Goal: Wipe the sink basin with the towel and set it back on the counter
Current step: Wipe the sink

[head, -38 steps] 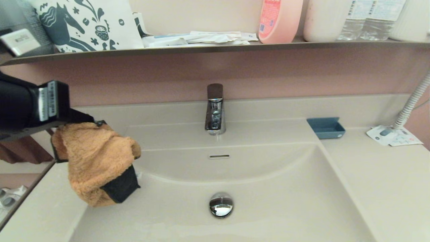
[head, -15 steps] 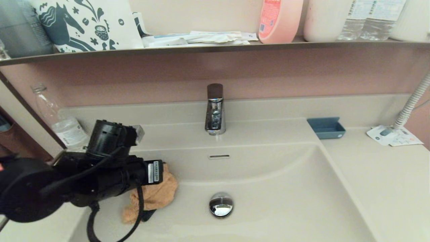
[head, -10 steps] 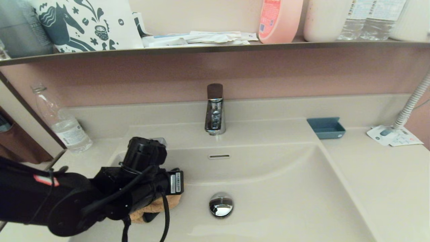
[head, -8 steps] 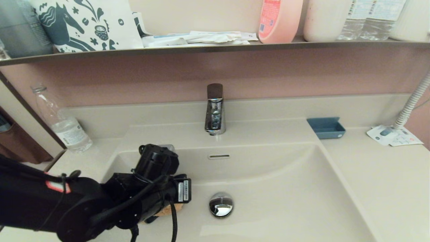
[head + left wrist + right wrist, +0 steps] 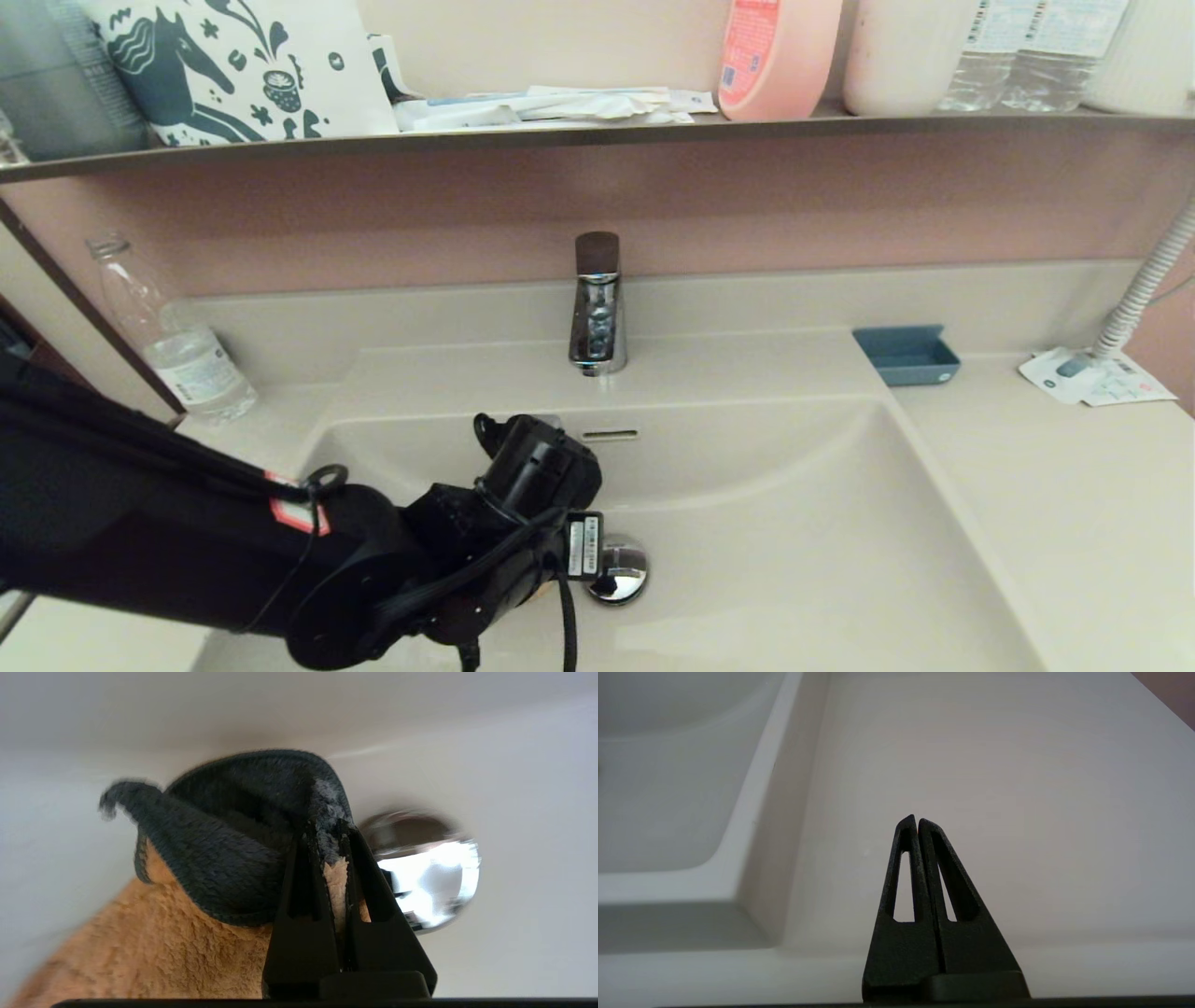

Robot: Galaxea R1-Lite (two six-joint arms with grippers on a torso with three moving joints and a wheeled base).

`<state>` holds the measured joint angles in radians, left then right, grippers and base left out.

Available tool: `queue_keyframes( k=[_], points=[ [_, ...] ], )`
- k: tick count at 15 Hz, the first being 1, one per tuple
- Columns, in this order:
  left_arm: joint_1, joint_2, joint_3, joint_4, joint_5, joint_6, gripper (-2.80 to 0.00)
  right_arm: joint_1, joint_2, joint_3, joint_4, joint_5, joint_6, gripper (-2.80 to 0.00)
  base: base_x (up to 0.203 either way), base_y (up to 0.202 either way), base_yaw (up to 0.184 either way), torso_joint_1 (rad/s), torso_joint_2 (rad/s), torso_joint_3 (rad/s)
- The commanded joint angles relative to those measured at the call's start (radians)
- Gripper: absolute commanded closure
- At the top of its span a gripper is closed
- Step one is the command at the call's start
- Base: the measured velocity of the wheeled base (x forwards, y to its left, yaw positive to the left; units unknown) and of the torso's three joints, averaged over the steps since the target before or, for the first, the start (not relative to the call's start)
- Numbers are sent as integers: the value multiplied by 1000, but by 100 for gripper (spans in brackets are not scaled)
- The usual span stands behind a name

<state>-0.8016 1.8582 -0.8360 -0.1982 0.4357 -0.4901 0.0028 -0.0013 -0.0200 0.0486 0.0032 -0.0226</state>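
Left wrist view | towel (image 5: 140, 933) was pinched in left gripper (image 5: 331, 844) | drain plug (image 5: 430, 868) was seen just beside, frame right | right gripper (image 5: 917, 823) was closed, parked.

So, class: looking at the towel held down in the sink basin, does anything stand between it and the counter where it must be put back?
The basin's side wall and raised rim do. The left gripper is shut on the towel low in the sink basin, beside the drain plug. The counter lies bare past the rim; the blue tray sits further back.

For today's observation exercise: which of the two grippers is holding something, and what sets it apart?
The left gripper, down in the sink basin, is shut on the towel. The right gripper is shut empty over the counter.
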Motion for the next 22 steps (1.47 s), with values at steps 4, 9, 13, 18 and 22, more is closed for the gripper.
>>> queue_keyframes(
  k=[4,9,13,18,22],
  points=[
    [-121,102,-222,153,3,-21,0,0,1,0,0,0,0,0,0,0,0,0,0,0],
    [-253,211,-484,257,29,-24,0,0,1,0,0,0,0,0,0,0,0,0,0,0],
    [-310,337,-699,316,52,-22,0,0,1,0,0,0,0,0,0,0,0,0,0,0],
    [-391,430,-969,539,76,-72,0,0,1,0,0,0,0,0,0,0,0,0,0,0],
    [-414,428,-1066,1001,14,-353,0,0,1,0,0,0,0,0,0,0,0,0,0,0]
  ],
)
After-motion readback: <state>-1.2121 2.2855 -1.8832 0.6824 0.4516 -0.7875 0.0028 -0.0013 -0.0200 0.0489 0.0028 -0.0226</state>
